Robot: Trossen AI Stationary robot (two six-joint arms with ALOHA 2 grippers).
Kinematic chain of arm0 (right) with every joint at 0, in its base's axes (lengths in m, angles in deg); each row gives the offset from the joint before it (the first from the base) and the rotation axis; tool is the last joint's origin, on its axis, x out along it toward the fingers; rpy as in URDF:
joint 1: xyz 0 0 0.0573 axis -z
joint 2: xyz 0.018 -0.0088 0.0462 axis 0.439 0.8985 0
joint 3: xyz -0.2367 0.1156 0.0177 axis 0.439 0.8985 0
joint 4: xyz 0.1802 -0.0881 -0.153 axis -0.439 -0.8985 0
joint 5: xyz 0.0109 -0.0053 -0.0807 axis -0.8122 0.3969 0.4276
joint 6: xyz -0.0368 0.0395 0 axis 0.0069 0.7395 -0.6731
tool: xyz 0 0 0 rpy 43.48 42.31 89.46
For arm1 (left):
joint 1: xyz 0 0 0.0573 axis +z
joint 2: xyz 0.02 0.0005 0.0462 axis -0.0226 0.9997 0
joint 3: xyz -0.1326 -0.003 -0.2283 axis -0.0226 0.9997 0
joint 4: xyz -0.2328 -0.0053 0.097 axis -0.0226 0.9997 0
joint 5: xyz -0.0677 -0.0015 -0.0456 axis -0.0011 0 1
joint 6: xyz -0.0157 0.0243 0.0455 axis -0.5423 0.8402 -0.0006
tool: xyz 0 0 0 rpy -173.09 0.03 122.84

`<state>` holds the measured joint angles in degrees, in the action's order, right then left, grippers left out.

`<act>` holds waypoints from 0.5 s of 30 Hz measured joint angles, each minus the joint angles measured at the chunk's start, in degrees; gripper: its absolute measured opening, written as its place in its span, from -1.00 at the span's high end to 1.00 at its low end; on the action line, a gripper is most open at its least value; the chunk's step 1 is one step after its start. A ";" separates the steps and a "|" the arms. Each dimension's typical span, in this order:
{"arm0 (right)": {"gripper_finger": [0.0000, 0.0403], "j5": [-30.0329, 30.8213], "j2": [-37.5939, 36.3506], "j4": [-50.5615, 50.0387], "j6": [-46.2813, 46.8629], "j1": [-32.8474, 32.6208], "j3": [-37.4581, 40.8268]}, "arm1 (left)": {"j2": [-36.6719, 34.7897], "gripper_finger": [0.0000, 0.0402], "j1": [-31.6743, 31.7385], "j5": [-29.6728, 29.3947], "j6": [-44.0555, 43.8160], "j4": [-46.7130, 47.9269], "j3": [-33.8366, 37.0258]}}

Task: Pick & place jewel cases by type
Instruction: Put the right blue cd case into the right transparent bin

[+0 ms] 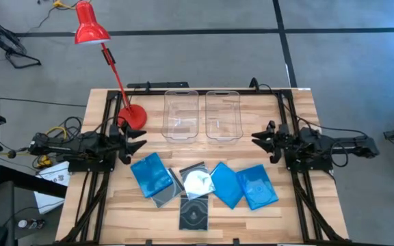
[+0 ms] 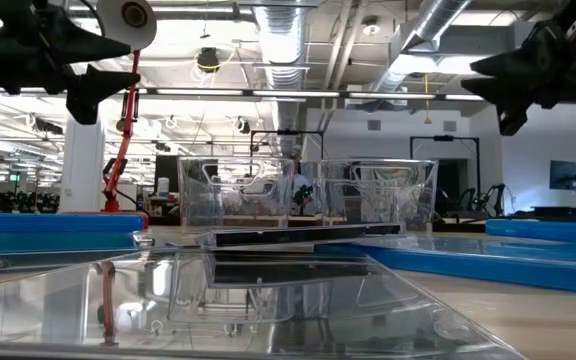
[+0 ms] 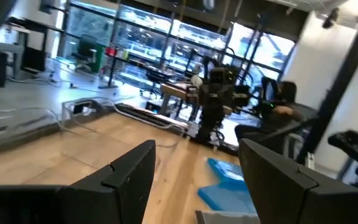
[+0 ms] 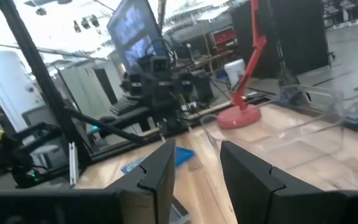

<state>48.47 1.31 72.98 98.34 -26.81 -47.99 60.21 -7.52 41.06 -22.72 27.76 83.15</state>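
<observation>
High view: you are starting with both arms parked at the sides of the surface (image 1: 299,102), nothing picked yet. The left tool (image 1: 141,143) is hanging wide, holding nothing, beside the base of the red lamp (image 1: 133,116). The right tool (image 1: 255,139) is standing narrower, part open, also holding nothing, just off the right bin (image 1: 223,116).

The jewel cases are lying in a loose overlapping row along the near half of the surface: a blue case (image 1: 150,173) at the left end, two more blue cases (image 1: 225,183) and (image 1: 258,186) to the right, a clear case showing a disc (image 1: 196,180) in the middle, and a dark case (image 1: 194,214) nearest the front edge. The left bin (image 1: 181,115) and its neighbour are both looking unfilled.

Likely first step: reaching for an outer blue case.

- You are better off taking the end cases first, as they appear least overlapped.
- Come down over a free edge; these thin flat cases will probably need a shallow pinch.
- Watch the stack in the middle, since dragging one case could shift the others.
- Settle on one bin per type before lifting.
</observation>
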 joint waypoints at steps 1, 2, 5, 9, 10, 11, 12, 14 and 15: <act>0.40 0.01 0.52 0.01 0.00 0.15 0.01 | 0.00 -0.13 0.00 0.67 0.01 0.65 0.00; 0.40 0.01 1.05 0.10 0.00 0.16 0.00 | 0.00 -0.13 0.00 1.08 -0.06 1.59 0.00; 0.40 -0.70 2.20 0.37 -0.02 -0.11 0.00 | 0.07 -0.13 0.00 3.10 -1.62 4.82 -0.01; 0.40 -1.10 3.56 0.75 -1.14 -2.18 0.02 | 1.47 -0.13 0.00 11.94 -1.17 5.68 -0.04; 0.40 -1.10 3.91 1.30 -1.81 -2.77 0.02 | 1.83 -0.13 -0.01 13.61 -1.20 5.76 -0.04; 0.40 -1.08 4.35 2.22 -2.54 -3.34 0.01 | 2.19 -0.13 -0.04 14.55 -1.51 5.75 -0.04; 0.40 -1.08 4.85 3.55 -3.43 -3.89 0.02 | 2.77 -0.13 -0.04 14.98 -1.99 5.71 -0.04; 0.40 -1.08 5.87 7.39 -5.83 -4.99 0.00 | 4.53 -0.13 -0.09 15.48 -3.01 5.35 -0.04; 0.40 -1.09 6.37 9.77 -7.34 -5.52 0.00 | 5.42 -0.13 -0.26 15.53 -3.47 5.13 -0.05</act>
<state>47.38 7.68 82.74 91.00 -32.33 -47.99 65.63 -7.78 56.59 -26.19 32.89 83.09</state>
